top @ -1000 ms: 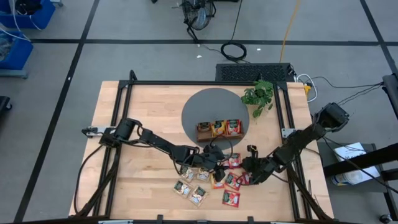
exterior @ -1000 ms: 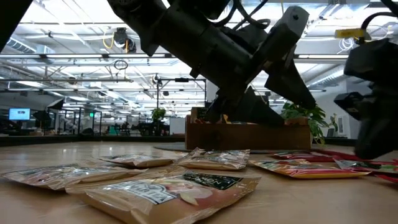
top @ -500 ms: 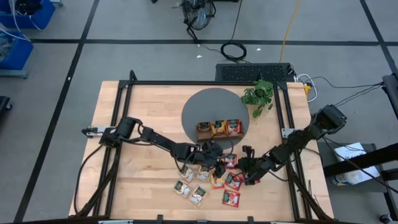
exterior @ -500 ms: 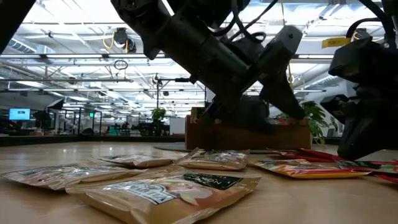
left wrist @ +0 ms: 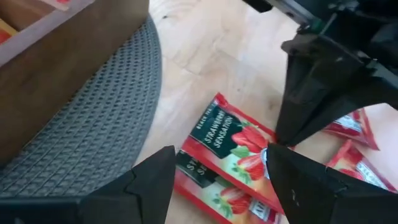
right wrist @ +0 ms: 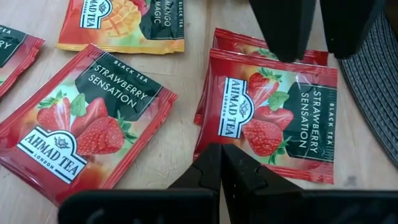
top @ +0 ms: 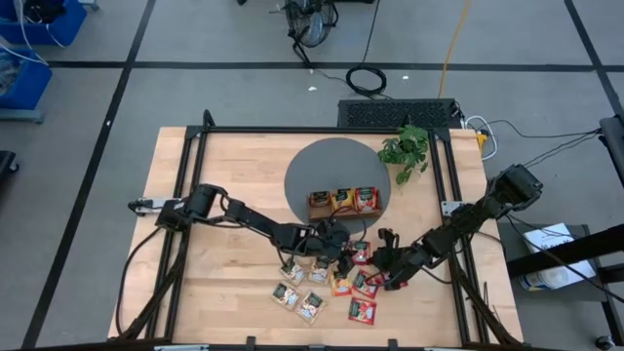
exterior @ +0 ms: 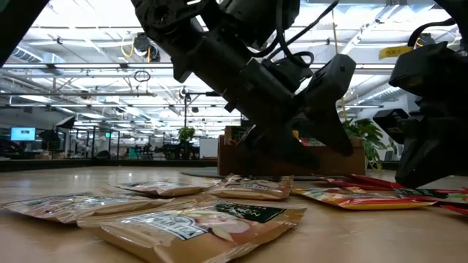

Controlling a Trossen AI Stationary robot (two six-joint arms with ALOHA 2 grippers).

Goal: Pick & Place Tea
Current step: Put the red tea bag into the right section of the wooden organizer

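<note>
Open left gripper (left wrist: pixel 217 180) hovers over a red strawberry packet (left wrist: pixel 231 146) stacked on another, just off the grey mat (left wrist: pixel 93 137). The right gripper (left wrist: pixel 283 144) touches the packet's edge.

The strawberry tea packets (right wrist: pixel 267 112) were red with a dark green label panel, white lettering and red strawberries with green leaves, while the mango packet (right wrist: pixel 121 25) was orange-yellow with a dark panel; the packets nearest the low camera (exterior: pixel 205 226) were beige with dark labels. The round mat (top: pixel 327 171) was grey with a fine woven mesh pattern, the tray (top: pixel 343 202) was brown wood, and the table (top: pixel 224 292) was pale natural wood framed in black. The plant (top: pixel 405 151) was green, and both arms and grippers were black.
</note>
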